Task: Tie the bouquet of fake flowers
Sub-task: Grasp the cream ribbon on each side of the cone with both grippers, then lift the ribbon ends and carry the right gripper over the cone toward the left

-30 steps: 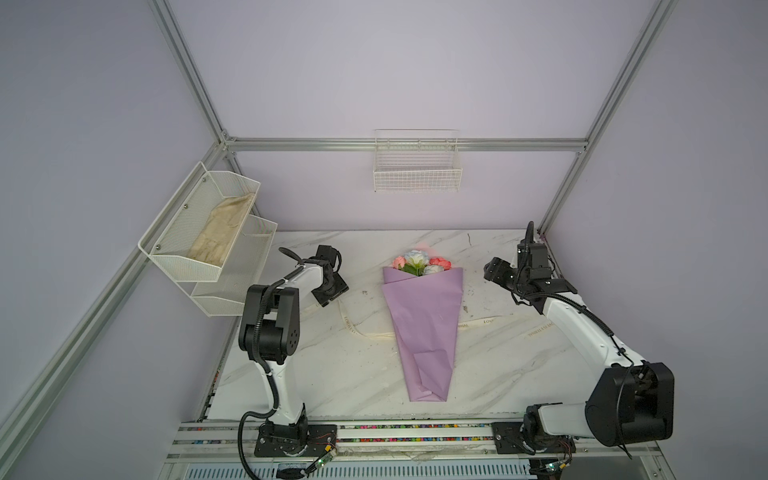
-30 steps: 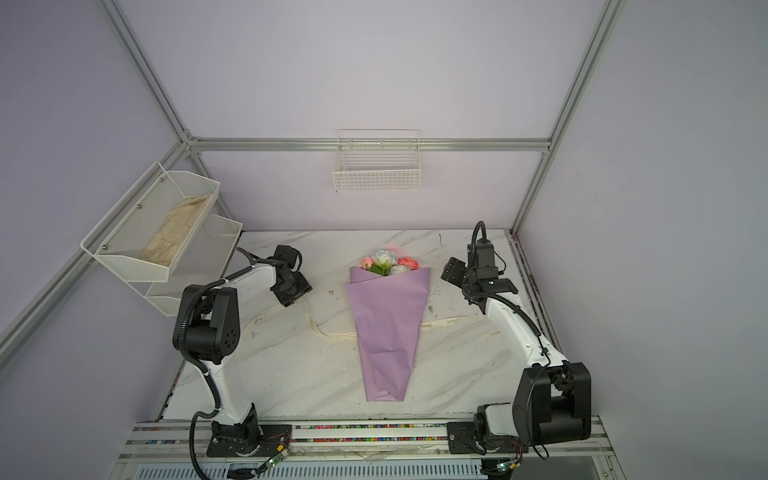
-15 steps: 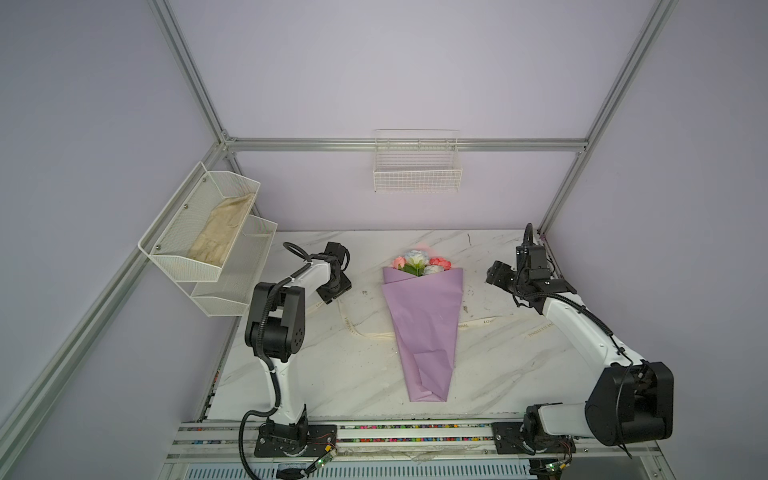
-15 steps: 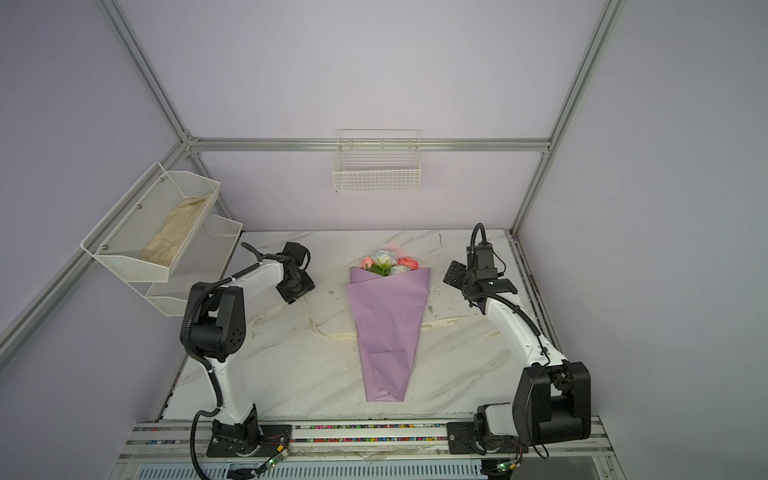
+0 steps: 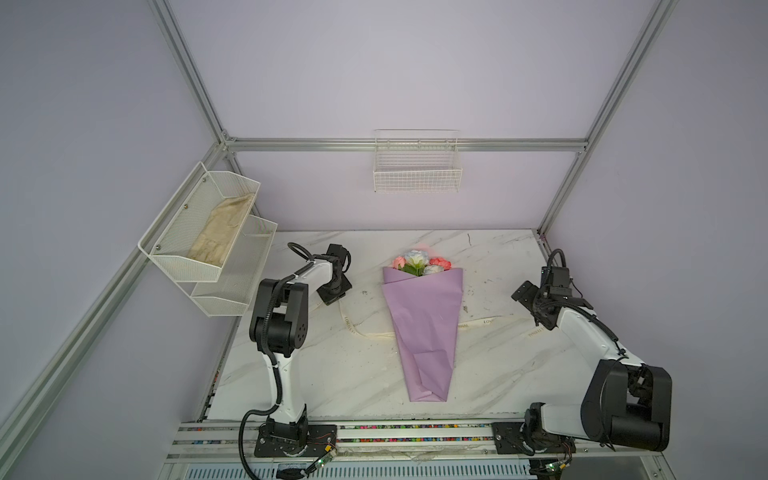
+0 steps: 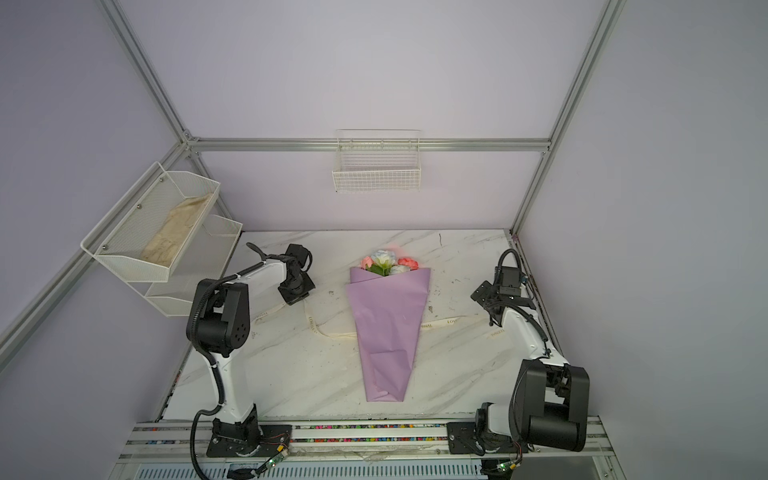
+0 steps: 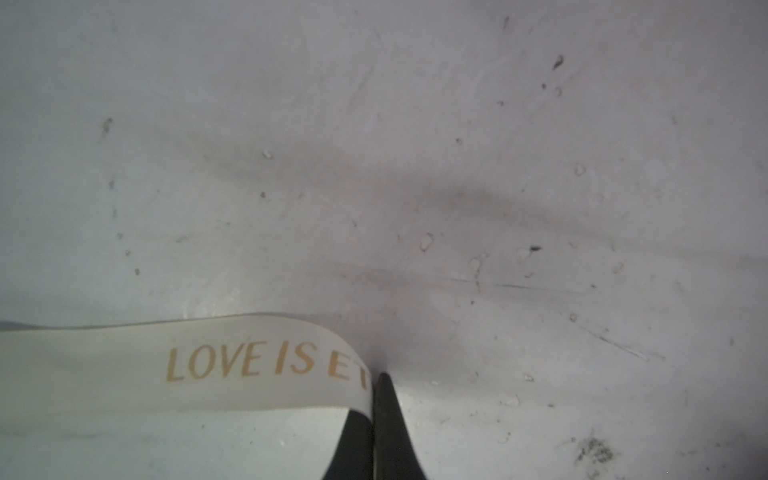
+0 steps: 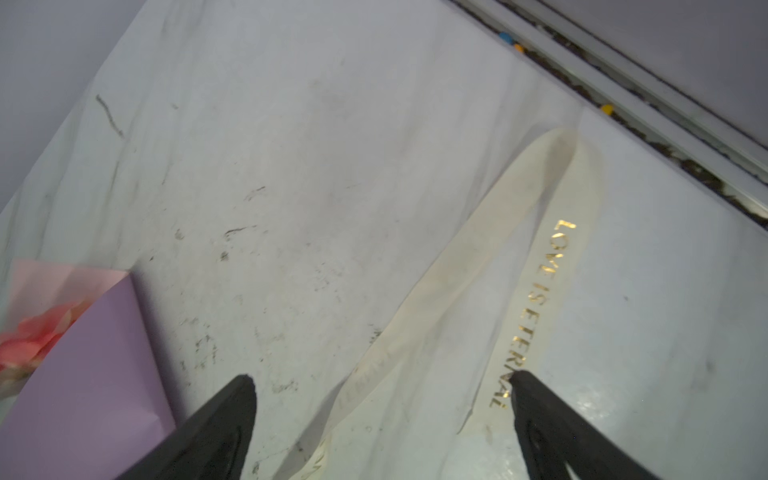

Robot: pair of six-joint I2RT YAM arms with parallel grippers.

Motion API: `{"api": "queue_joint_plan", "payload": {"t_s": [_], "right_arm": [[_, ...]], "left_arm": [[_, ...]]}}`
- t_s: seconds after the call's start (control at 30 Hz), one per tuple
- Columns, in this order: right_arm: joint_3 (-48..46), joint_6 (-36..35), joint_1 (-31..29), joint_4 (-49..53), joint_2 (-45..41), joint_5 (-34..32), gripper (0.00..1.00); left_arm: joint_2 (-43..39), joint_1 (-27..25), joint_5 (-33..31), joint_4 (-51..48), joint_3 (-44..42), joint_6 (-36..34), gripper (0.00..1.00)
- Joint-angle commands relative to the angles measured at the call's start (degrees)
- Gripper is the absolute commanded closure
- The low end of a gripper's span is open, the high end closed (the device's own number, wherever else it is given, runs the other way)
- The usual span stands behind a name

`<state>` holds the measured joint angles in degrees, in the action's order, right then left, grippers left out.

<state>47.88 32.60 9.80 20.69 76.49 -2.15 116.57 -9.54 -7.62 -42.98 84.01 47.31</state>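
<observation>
The bouquet of fake flowers lies along the middle of the marble table in a lilac paper cone. Its pink, red and pale blue-white blooms point to the back wall. A cream ribbon printed with gold letters runs under the cone and comes out on both sides. My left gripper is down at the ribbon's left end and shut on that ribbon. My right gripper hangs open over the ribbon's folded right stretch, touching nothing. A corner of the cone shows beside it.
A two-tier white mesh shelf holding a beige cloth juts from the left wall near the left arm. A white wire basket hangs on the back wall. The table's right edge and its frame rail run close to the right gripper.
My left gripper came down on the ribbon's left end and shut on it. My right gripper dropped lower over the right stretch and opened wider. The bouquet has not moved.
</observation>
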Motion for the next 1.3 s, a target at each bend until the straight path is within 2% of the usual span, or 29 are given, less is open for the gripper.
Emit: {"api": "queue_joint_plan", "payload": {"t_s": [0.0, 0.07, 0.13, 0.37, 0.5, 0.63, 0.83, 1.0, 1.13, 1.27], "right_arm": [[-1.5, 2.4, 3.0, 1.7, -0.8, 5.3, 0.03], [-2.0, 2.4, 4.3, 1.7, 0.6, 6.6, 0.08], [-2.5, 1.6, 5.6, 1.1, 1.9, 8.6, 0.19], [0.1, -2.4, 7.2, 2.1, 9.4, 12.1, 0.4], [1.6, -3.7, 7.2, 2.7, 12.8, 13.9, 0.44], [3.8, -3.4, 7.1, 3.4, 16.2, 12.2, 0.43], [10.7, -5.1, 3.7, 10.3, 25.6, 6.4, 0.38], [13.3, -4.3, -0.6, 12.8, 31.2, -0.2, 0.42], [14.5, -5.8, -2.2, 14.0, 35.9, -3.9, 0.67], [16.1, -6.6, -3.6, 14.3, 36.5, -5.0, 0.89]], "left_arm": [[-7.2, -0.6, 0.2, 0.6, 2.0, -3.7, 1.0], [-10.5, -0.7, 0.2, 2.5, -0.2, -4.5, 1.0], [-13.7, -0.7, 0.7, 4.5, -2.8, -5.5, 1.0], [-19.2, -1.6, 4.2, 10.1, -9.8, -8.8, 1.0], [-19.9, -2.4, 7.1, 12.8, -12.0, -9.7, 1.0], [-20.6, -3.1, 7.9, 13.9, -12.7, -11.9, 1.0], [-21.9, -3.1, 7.6, 14.5, -12.5, -14.7, 1.0], [-20.7, -3.1, 9.8, 14.4, -11.2, -15.3, 1.0], [-20.1, -3.1, 10.7, 14.7, -11.4, -15.4, 1.0], [-20.2, -3.1, 10.6, 14.7, -11.9, -15.9, 1.0]]}}
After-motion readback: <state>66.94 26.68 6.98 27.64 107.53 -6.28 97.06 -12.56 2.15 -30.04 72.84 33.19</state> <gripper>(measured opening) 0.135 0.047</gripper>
